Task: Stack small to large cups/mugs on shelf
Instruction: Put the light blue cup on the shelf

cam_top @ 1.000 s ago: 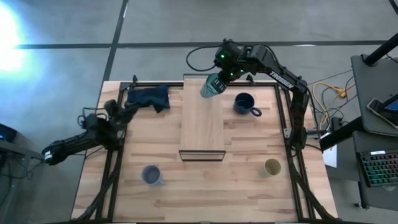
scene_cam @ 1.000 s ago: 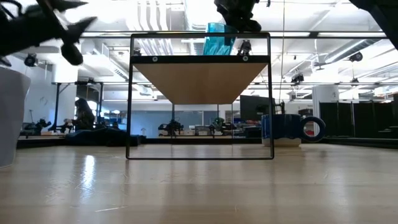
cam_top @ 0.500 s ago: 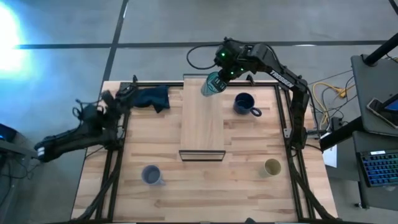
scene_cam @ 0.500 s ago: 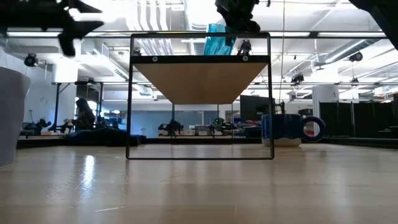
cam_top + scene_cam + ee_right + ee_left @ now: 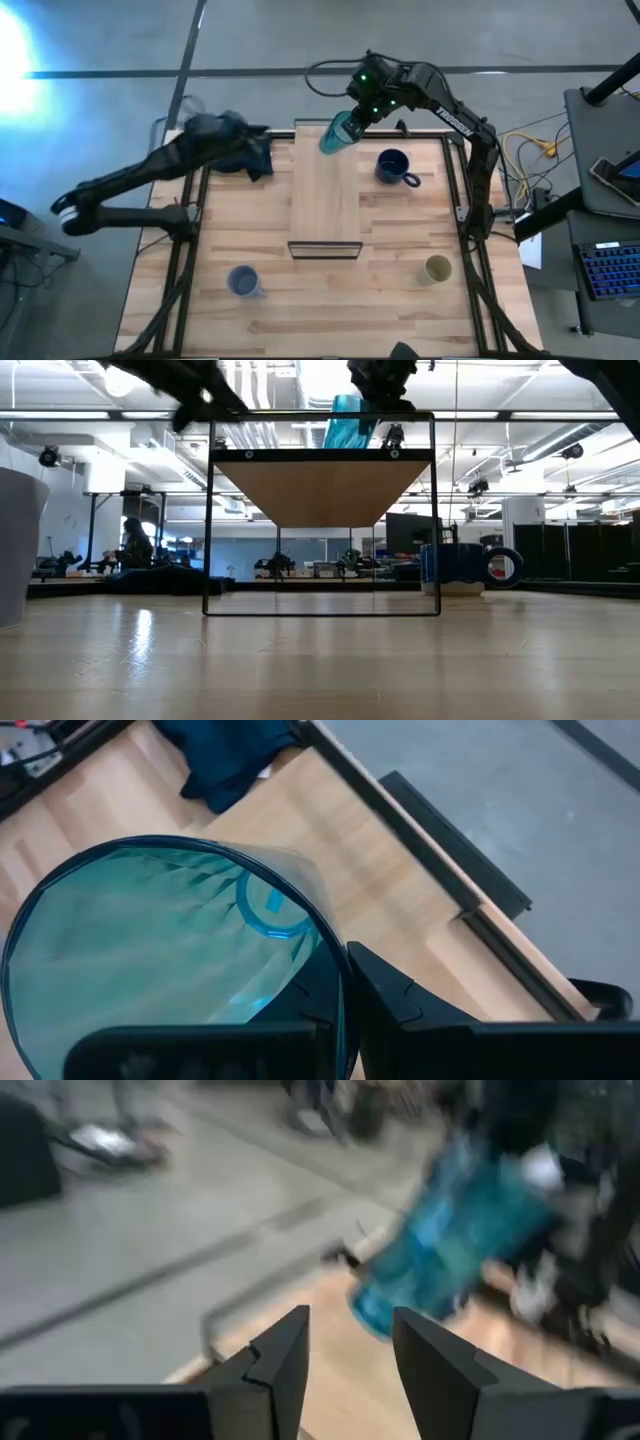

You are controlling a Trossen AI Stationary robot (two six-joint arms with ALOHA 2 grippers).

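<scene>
While left jaws gape empty, right gripper (image 5: pixel 352 118) jaws apparently pinch the teal tumbler's (image 5: pixel 337 134) rim.

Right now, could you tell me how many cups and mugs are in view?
4. The teal tumbler is tilted in the right gripper over the shelf's far end; navy mug right of the shelf; blue-grey mug near left; cream cup near right.

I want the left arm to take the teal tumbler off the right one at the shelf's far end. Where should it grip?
Probably the lower body near the base. The right end effector is shut on the rim of the teal tumbler, which tilts base-down over the shelf. The open left end effector could close across that free end from the left.
</scene>
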